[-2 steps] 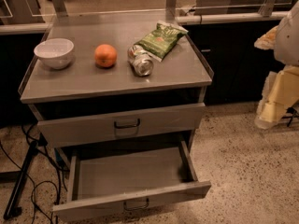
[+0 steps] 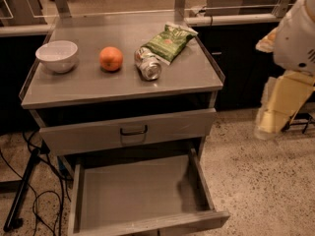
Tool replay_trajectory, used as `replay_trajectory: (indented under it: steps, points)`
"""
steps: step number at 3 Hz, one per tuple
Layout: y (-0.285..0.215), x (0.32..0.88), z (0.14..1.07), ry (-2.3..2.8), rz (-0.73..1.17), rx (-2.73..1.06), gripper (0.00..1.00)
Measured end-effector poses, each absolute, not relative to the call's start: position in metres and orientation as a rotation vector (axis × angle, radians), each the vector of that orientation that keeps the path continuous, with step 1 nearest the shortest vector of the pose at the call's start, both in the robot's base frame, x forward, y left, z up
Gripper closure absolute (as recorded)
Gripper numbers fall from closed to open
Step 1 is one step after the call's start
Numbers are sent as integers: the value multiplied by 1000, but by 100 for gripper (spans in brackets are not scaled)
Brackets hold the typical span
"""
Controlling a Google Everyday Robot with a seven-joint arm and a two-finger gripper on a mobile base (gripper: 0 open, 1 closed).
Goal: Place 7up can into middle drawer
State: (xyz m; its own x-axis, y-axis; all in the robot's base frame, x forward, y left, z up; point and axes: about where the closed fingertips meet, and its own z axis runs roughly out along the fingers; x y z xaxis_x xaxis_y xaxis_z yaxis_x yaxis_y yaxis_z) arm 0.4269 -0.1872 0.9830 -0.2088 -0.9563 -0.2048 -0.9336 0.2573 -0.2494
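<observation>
I see 7up can lying on its side on cabinet top, right of centre, toward front. Silvery body, pale greenish label, dented look. Shiny round end faces me, slightly tilted down-right. Middle drawer pulled well out below cabinet top, grey metal, rectangular tray bare, flat front panel cut off by bottom edge of view. Can well apart from drawer. Gripper at far right, off cabinet, above cabinet top level.

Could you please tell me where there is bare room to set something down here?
The open middle drawer is bare throughout. On the cabinet top, a free strip runs along the front edge. Behind it crowd bowl, orange, 7up can and snack bag. The gripper hangs right of the cabinet.
</observation>
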Motion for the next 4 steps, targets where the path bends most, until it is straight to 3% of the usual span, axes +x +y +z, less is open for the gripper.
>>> replay_trajectory:
  steps: [2,4]
  points:
    - [-124,451,962,2308,-62,-1738,0]
    - [-119,453,963,2324,-57,-1693,0]
